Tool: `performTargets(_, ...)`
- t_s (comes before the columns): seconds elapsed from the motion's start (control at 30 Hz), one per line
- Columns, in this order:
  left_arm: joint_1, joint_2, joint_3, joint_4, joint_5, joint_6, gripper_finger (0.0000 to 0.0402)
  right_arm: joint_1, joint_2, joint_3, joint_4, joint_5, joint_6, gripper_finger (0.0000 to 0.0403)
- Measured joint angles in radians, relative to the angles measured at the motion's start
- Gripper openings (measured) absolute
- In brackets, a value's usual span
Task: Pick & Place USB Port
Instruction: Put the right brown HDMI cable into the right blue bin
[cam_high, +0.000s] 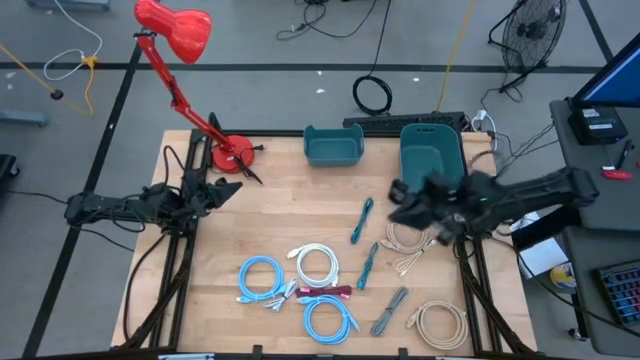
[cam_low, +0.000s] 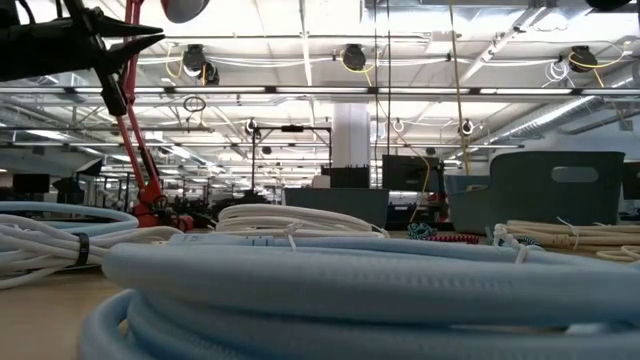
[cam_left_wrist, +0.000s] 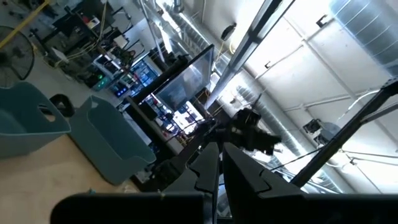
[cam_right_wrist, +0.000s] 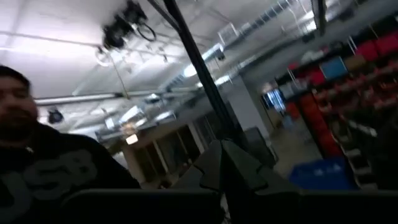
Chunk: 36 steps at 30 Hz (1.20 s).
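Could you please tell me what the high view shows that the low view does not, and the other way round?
Only the high view shows the whole layout: the right end effector shut beside the tall teal bin, the teal cable and grey cable lying loose on the table, and both arms. Only the low view shows the ceiling lights and the room behind the table. Both share the red lamp, the blue coil, the white coil, the beige coil and the left end effector, shut at the table's left side.
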Motion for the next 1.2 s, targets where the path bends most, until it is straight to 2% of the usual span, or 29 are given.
performTargets(0.1, 0.0, 0.0, 0.0, 0.001, 0.0, -0.052, 0.0024, 0.017, 0.067, 0.005, -0.017, -0.029, 0.045, 0.0)
performTargets(0.33, 0.0, 0.0, 0.0, -0.02, 0.032, -0.097, 0.0024, 0.046, 0.129, 0.006, -0.215, -0.05, 0.167, 0.0)
performTargets(0.47, 0.0, 0.0, 0.0, -0.028, 0.037, -0.099, 0.0024, 0.047, 0.144, 0.006, -0.195, -0.05, 0.249, 0.0)
performTargets(0.53, 0.0, 0.0, 0.0, -0.024, 0.032, -0.099, 0.0024, 0.043, 0.15, 0.006, -0.153, -0.004, 0.267, 0.0)
performTargets(0.6, 0.0, 0.0, 0.0, -0.019, 0.006, -0.108, 0.0024, 0.048, 0.159, 0.006, -0.139, 0.049, 0.285, 0.0)
performTargets(0.7, 0.0, -0.001, 0.0, 0.033, -0.051, -0.156, 0.0024, 0.052, 0.175, 0.006, -0.146, 0.053, 0.317, 0.0)
performTargets(0.8, 0.001, 0.0, 0.0, 0.081, -0.013, -0.211, 0.0024, 0.051, 0.19, 0.006, -0.119, 0.079, 0.321, 0.0)
performTargets(1.0, 0.005, 0.0, 0.0, 0.097, 0.082, -0.273, 0.0024, 0.045, 0.197, 0.006, -0.044, 0.231, 0.291, 0.0004)
performTargets(1.1, -0.007, 0.001, 0.017, 0.095, 0.157, -0.291, 0.0024, 0.035, 0.198, 0.006, -0.005, 0.244, 0.268, 0.0019)
performTargets(1.2, -0.029, 0.018, 0.081, 0.097, 0.253, -0.227, 0.0024, 0.026, 0.197, 0.017, 0.0, 0.244, 0.257, 0.0048)
